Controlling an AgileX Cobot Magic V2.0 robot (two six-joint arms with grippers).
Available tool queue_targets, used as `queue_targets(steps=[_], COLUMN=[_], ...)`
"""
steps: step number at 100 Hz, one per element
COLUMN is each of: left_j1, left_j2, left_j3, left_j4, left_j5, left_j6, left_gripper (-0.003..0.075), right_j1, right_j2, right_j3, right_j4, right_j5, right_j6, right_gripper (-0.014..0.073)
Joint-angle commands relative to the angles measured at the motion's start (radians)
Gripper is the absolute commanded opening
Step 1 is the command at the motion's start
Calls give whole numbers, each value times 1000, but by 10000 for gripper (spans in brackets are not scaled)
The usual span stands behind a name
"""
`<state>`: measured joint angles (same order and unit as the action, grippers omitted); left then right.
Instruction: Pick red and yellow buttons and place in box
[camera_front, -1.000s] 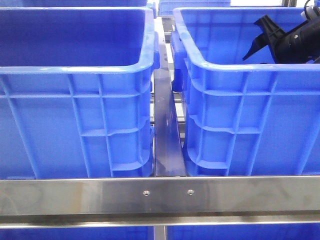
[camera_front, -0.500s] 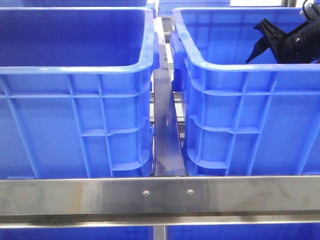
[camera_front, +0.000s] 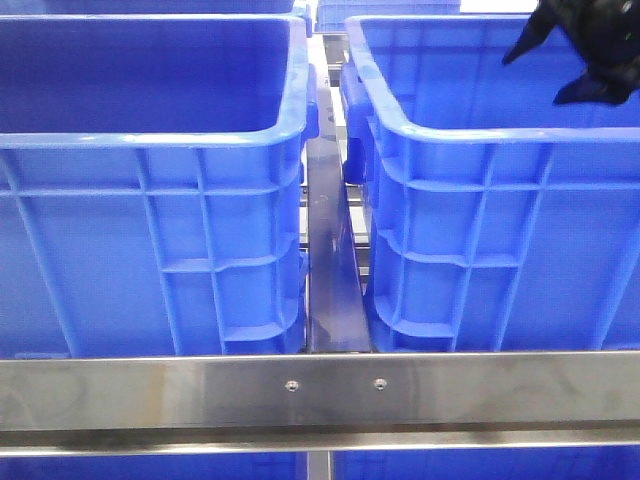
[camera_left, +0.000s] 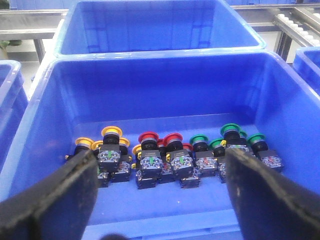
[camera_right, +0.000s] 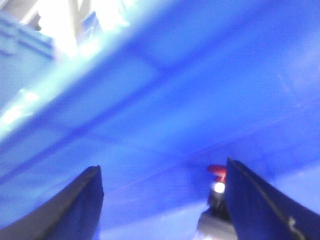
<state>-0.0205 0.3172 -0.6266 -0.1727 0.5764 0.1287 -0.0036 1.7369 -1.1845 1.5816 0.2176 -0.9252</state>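
Observation:
In the left wrist view a blue crate (camera_left: 165, 95) holds a row of push buttons: yellow-capped ones (camera_left: 111, 133) on one side and red-capped ones (camera_left: 148, 138) in the middle. My left gripper (camera_left: 160, 200) hangs above them, open wide and empty. It is out of the front view. My right gripper (camera_front: 545, 75) is at the top of the right-hand blue box (camera_front: 470, 130). The blurred right wrist view shows the right gripper (camera_right: 162, 210) open inside blue walls. A red button (camera_right: 217, 171) stands right beside one finger (camera_right: 260, 205), not clamped.
Green-capped buttons (camera_left: 198, 140) sit in the same row. A second blue crate (camera_left: 150, 25) stands behind that crate. In the front view a left crate (camera_front: 150, 130) and the right box flank a metal divider (camera_front: 332, 260), with a steel rail (camera_front: 320, 390) across the front.
In the front view my right gripper has risen and shifted right, toward the upper corner. The crates have not moved.

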Motion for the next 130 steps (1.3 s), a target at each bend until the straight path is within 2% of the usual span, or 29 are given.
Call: queue_targets(steps=[1, 40, 68, 103, 130], left_j1=[1, 1, 1, 1, 1], left_j2=[9, 9, 9, 9, 9], left_j3=[-24, -24, -24, -24, -24], left_j4=[-14, -14, -14, -14, -14], left_j5=[-82, -82, -82, -82, -82], left_j6=[-9, -9, -9, -9, -9], left_gripper=[503, 503, 503, 503, 503], right_j1=[-9, -9, -9, -9, -9], right_j2=[-107, -444, -723, -1068, -1246], right_j3=[6, 210, 352, 564, 705], right_j4=[-46, -411, -568, -584, -584], right_j5=[9, -15, -29, -62, -62], right_j6=[-15, -16, -16, -16, -16], right_gripper=[535, 535, 535, 534, 528])
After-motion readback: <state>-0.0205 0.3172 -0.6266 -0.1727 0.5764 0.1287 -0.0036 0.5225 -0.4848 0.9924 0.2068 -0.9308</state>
